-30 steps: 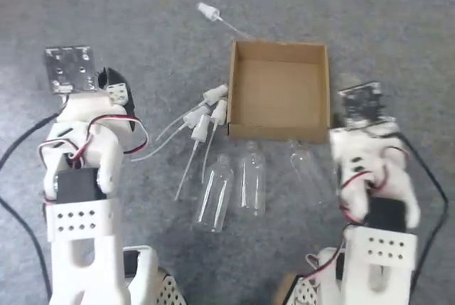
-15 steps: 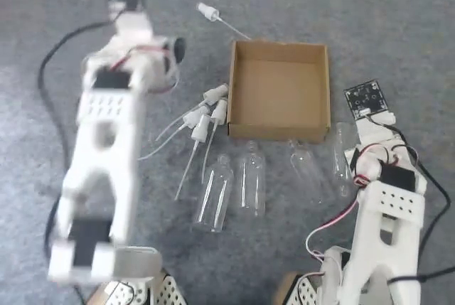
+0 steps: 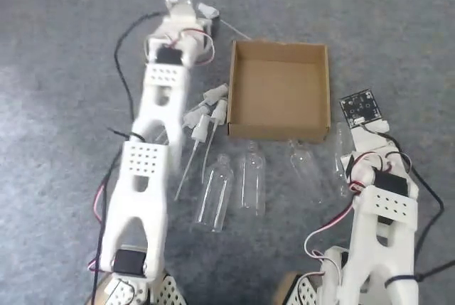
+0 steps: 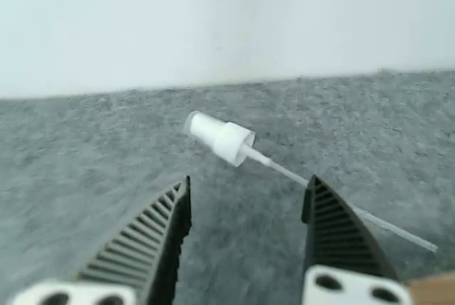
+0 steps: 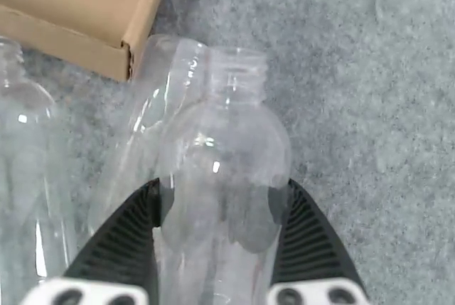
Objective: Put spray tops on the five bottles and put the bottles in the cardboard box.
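Right tool (image 5: 221, 195) snug around bottle (image 5: 226, 124)

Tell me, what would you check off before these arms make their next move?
1. Left gripper open: ok.
2. Spray top lying loose just ahead of it, roughly centred: ok.
3. Right gripper around a bottle: ok.
4. Its grip firm: cannot tell.
5. That bottle's neck bare, ready for a top: ok.
6. Box open upward: ok.
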You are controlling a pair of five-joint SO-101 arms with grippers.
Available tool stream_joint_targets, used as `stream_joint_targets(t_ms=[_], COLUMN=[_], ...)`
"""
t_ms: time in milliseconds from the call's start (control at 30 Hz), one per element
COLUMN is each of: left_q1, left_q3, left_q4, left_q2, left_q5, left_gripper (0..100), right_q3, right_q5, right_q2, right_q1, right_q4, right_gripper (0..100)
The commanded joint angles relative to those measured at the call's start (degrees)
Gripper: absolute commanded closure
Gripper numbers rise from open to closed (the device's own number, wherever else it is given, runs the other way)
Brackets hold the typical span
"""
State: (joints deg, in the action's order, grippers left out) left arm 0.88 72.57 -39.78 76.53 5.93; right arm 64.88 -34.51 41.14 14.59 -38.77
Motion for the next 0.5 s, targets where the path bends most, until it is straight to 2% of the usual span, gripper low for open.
stream_joint_targets(t_ms=[0, 133, 233, 467], left_q1=[2.81, 5.1, 5.36, 3.69], left_q3=[23.16, 21.49, 19.91, 19.74], left_q4=[1.14, 1.76, 1.05, -7.91], left_q2=[12.31, 15.12, 13.98, 11.87], left_q5=[0.53, 0.44, 0.18, -2.37], left_gripper=[76, 77, 81, 89], right_q3=[-0.44, -0.44, -0.35, -0.35], right_q5=[-0.79, -0.62, -0.79, -0.79], right_q2=[0.13, 0.13, 0.13, 0.13], right_q1=[0.57, 0.57, 0.66, 0.66], right_q4=[1.27, 1.27, 0.84, 0.75], right_gripper=[99.3, 99.3, 99.3, 99.3])
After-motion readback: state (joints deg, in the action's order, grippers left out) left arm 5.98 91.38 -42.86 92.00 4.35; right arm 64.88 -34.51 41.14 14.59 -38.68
